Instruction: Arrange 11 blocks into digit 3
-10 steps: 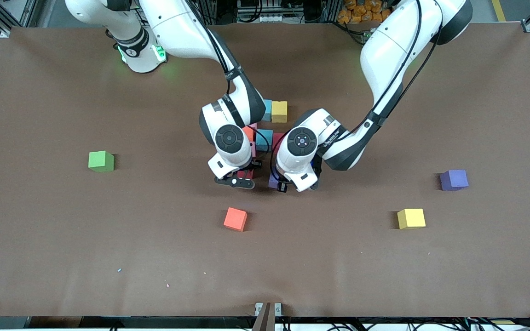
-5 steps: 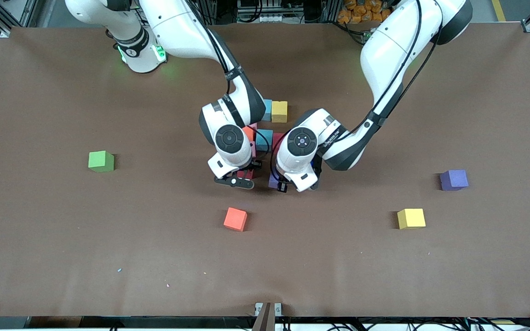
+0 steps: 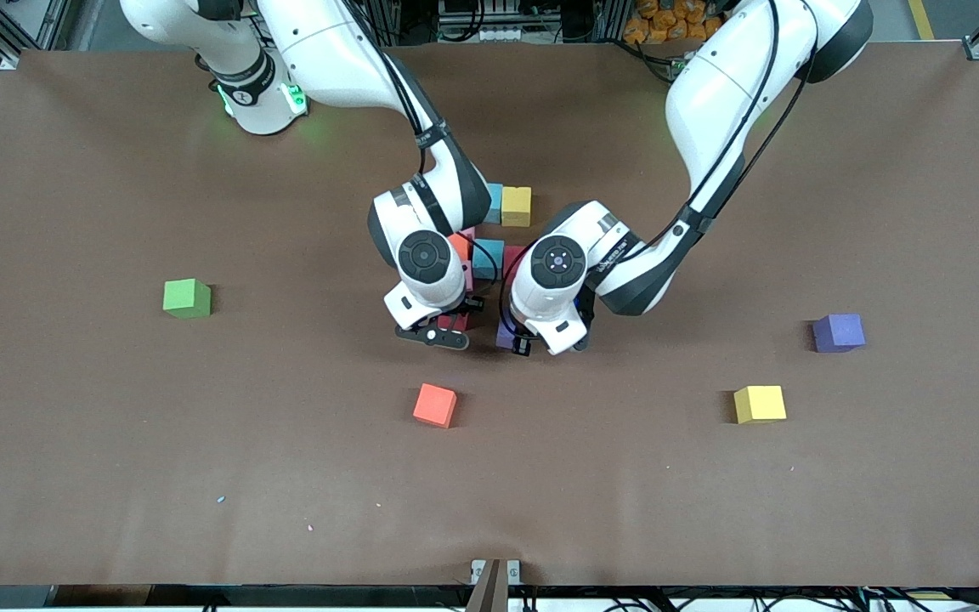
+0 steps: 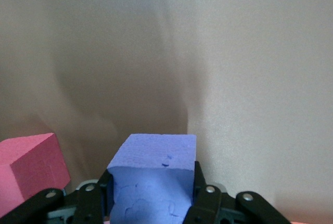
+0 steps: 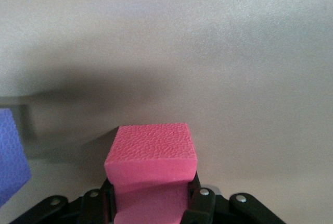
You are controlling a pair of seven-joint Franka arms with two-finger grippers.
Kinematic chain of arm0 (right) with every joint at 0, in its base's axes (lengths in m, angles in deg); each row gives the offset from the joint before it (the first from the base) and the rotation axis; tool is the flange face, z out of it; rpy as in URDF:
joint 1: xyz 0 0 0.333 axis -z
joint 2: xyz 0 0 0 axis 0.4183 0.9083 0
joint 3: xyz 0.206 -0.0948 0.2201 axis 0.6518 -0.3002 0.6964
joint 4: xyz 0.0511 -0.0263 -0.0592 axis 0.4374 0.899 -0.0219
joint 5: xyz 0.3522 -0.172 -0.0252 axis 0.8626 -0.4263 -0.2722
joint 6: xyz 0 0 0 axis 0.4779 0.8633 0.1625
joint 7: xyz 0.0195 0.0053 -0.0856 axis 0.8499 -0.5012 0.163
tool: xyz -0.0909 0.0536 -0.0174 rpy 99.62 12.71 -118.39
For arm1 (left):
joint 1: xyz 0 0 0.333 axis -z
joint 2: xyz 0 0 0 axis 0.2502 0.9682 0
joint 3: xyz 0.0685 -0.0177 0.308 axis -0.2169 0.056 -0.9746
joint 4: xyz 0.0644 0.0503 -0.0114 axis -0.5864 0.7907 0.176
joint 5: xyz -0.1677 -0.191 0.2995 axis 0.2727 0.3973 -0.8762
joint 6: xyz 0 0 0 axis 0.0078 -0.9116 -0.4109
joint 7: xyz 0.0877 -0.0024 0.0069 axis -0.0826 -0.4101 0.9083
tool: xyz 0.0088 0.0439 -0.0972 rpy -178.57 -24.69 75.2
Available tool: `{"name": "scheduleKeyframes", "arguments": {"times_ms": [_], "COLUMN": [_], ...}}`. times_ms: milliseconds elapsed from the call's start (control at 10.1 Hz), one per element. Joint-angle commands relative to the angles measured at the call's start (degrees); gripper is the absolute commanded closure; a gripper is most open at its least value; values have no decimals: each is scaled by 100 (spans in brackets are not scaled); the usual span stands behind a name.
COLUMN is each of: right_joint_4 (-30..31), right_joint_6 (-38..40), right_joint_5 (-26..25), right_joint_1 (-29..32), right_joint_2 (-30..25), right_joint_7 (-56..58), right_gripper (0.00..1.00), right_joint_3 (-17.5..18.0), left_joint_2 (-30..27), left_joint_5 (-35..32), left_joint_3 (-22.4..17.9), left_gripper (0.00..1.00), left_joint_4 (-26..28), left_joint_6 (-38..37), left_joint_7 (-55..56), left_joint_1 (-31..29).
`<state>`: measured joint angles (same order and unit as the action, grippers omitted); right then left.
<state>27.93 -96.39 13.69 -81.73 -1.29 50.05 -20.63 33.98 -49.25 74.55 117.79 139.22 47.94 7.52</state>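
1. Loose around the cluster I see a green cube (image 3: 187, 298), an orange cube (image 3: 435, 405), a yellow cube (image 3: 759, 404) and a purple cube (image 3: 838, 332), all well apart.
2. The placed blocks (image 3: 488, 257) lie mid-table, largely hidden under both wrists; a blue and a yellow one (image 3: 516, 206) show clear of them.
3. My left gripper (image 4: 153, 203), low beside the cluster, is clamped on a purple block (image 4: 153, 182).
4. My right gripper (image 5: 151, 203), just beside it, is clenched on a crimson block (image 5: 151, 169).
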Motion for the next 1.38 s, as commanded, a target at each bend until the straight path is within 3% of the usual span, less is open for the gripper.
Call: {"name": "scheduleKeyframes", "arguments": {"times_ms": [0,296,493,591,789,887,1282], "right_joint_4": [-105,-105,-105,-105,-105,-105,-114], "right_joint_6": [36,36,27,27,27,27,19], "right_joint_5": [95,95,95,95,95,95,209], "right_joint_1": [23,23,14,6,5,-3,-3], "right_joint_2": [78,78,78,78,78,78,70], "right_joint_7": [-64,-55,-64,-64,-99,-108,-99], "right_gripper": [100,100,69,42,19,0,0], "right_joint_3": [41,41,41,41,41,41,41], "left_joint_2": [44,36,36,36,44,44,36], "left_joint_5": [126,126,126,126,126,126,161], "left_joint_3": [-80,-89,-89,-89,-81,-80,-80], "left_gripper": [42,42,42,42,42,42,42], "left_joint_4": [-137,-137,-137,-137,-137,-137,-146], "left_joint_6": [-95,-95,-104,-95,-104,-95,-95], "left_joint_7": [59,59,59,59,59,59,112], "left_joint_1": [102,102,102,102,102,102,102]}}
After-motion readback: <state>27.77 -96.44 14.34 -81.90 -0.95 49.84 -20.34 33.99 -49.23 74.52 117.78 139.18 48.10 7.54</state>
